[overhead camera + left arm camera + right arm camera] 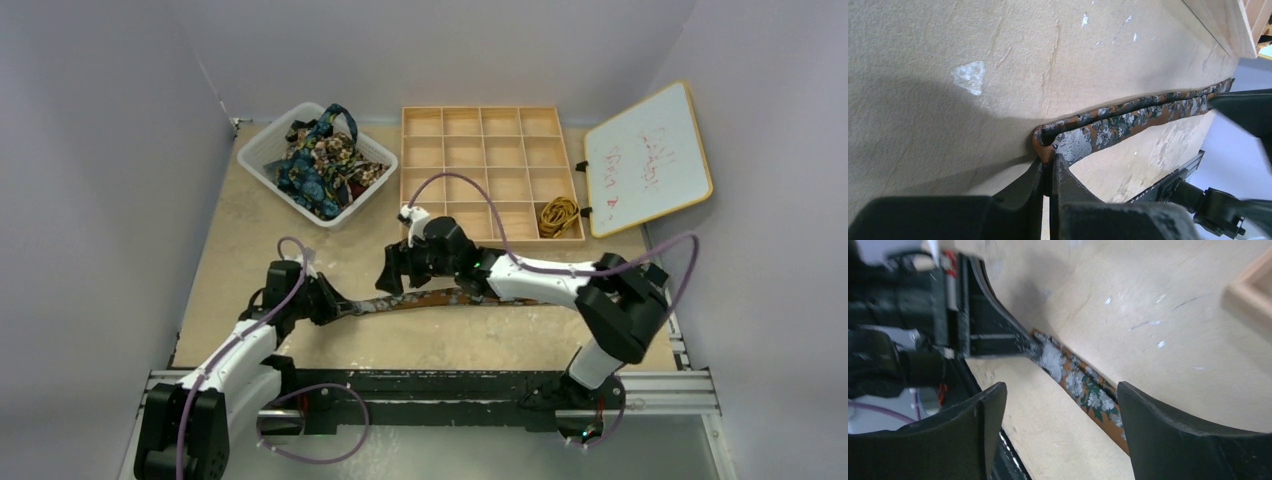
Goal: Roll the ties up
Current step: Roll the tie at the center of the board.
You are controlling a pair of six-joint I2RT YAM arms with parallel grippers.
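scuffed beige tabletop [250, 240] carries our brown, blotch-patterned tie [430, 299], stretched straight, we judge, so it can be rolled from one end. our left gripper [1050, 162] is clamped on its folded, silky end, while our right gripper [1060, 390] hovers over the flat strip, jaws apart.
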